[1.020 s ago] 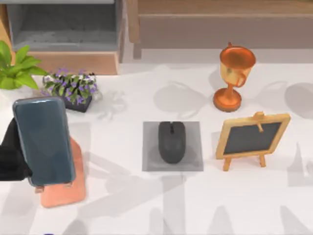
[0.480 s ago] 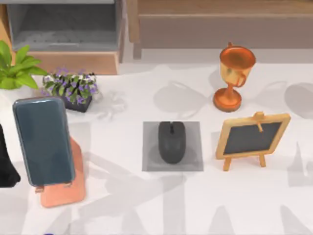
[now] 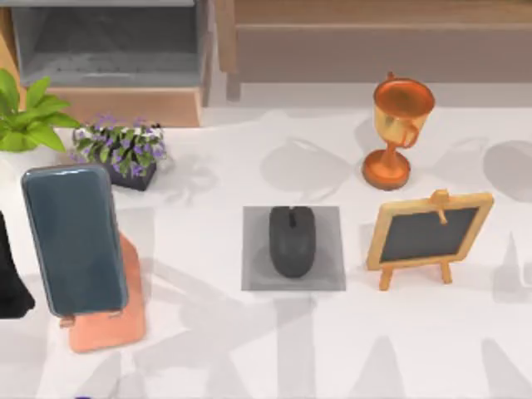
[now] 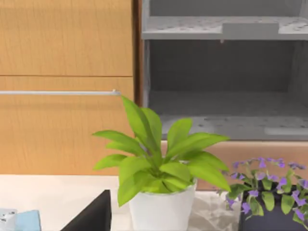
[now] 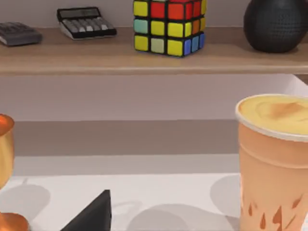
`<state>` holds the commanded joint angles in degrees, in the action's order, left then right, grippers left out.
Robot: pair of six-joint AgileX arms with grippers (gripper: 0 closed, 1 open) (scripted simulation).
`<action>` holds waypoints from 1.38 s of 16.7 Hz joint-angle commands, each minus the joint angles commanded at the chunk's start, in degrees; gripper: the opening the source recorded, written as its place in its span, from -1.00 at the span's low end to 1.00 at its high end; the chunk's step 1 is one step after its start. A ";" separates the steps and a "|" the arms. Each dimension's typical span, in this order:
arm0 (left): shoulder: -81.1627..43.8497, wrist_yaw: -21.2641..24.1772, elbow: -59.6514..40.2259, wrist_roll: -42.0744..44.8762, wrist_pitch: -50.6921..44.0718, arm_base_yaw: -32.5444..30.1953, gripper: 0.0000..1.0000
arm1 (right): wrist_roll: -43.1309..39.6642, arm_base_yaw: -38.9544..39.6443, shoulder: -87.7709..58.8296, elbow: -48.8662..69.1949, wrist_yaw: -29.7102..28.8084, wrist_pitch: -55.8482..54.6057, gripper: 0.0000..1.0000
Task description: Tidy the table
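Observation:
The white marbled table (image 3: 216, 341) carries a dark phone (image 3: 75, 239) leaning on an orange stand (image 3: 112, 328) at the left. A black mouse (image 3: 292, 241) lies on a small grey mat (image 3: 332, 278) in the middle. My left gripper (image 3: 10, 278) shows as a dark shape at the table's left edge, just left of the phone and apart from it. A black part of it (image 4: 91, 217) appears low in the left wrist view. A black part of my right gripper (image 5: 91, 215) appears low in the right wrist view.
A copper trophy (image 3: 399, 125) and a small chalkboard easel (image 3: 428, 234) stand at the right. A green plant (image 3: 29, 112) and a purple-flowered planter (image 3: 123, 154) sit at the back left before wooden furniture (image 3: 125, 104). A tan cup (image 5: 274, 163) stands near my right gripper.
My left gripper has drawn back to the left, away from the phone, which stays leaning on its stand. Over the last half second only the arm shadows on the table have shifted.

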<state>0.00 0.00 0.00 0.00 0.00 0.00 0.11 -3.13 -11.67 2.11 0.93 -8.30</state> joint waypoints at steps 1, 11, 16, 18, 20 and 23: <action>0.00 0.00 0.00 0.00 0.00 0.00 1.00 | 0.00 -0.91 -3.81 0.61 0.38 -2.59 1.00; 0.00 0.00 0.00 0.00 0.00 0.00 1.00 | -0.23 -11.88 -57.01 9.43 6.96 -38.94 1.00; 0.00 0.00 0.00 0.00 0.00 0.00 1.00 | -0.24 -16.48 -84.48 15.59 11.24 -59.50 1.00; 0.00 0.00 0.00 0.00 0.00 0.00 1.00 | -0.21 -17.71 -93.81 18.33 12.97 -67.14 1.00; 0.00 0.00 0.00 0.00 0.00 0.00 1.00 | -0.16 -18.44 -101.68 21.18 14.64 -74.13 1.00; 0.00 0.00 0.00 0.00 0.00 0.00 1.00 | -0.06 -18.70 -110.08 25.26 16.81 -82.61 1.00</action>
<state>0.00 0.00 0.00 0.00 0.00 0.00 0.05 -21.84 -121.75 27.37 17.74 -90.91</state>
